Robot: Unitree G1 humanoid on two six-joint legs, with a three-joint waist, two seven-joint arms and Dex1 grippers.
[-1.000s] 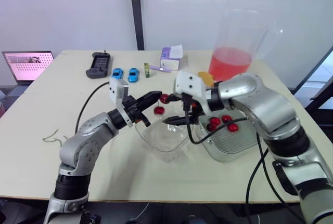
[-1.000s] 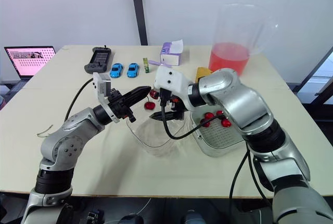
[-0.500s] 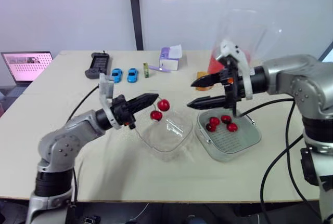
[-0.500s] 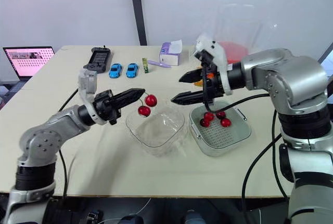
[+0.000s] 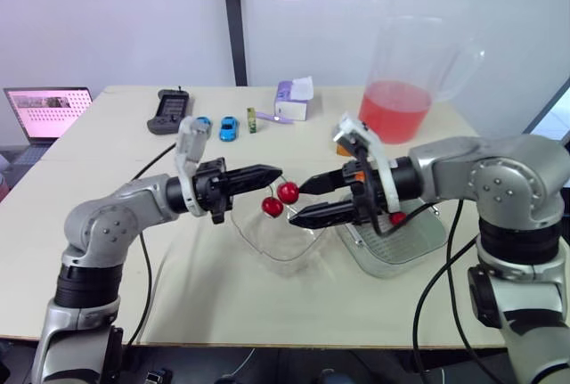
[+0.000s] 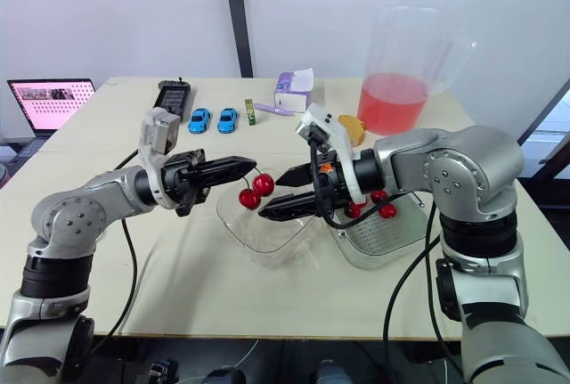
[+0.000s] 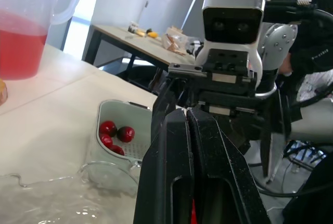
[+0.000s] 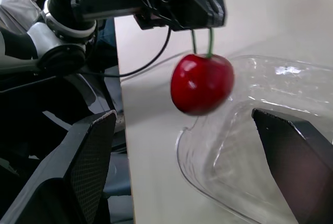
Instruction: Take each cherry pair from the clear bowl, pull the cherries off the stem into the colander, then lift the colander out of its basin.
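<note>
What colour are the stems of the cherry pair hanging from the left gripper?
Green stems on the cherry pair, clearest in the right wrist view.

Pitcher (image 5: 405,90): red liquid, far right of bench (image 5: 267,304).
Laptop (image 5: 46,112): open, far left.
Toy cars (image 6: 229,119): blue, beside black controller (image 6: 171,101).

Left tool (image 5: 277,170) clamped, right tool (image 5: 298,203) agape

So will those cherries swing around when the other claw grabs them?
Probably a bit: the cherry pair hangs freely by thin stems from the left gripper, so a nudge should sway it. Round and glossy, they may slip from the open right gripper.
</note>
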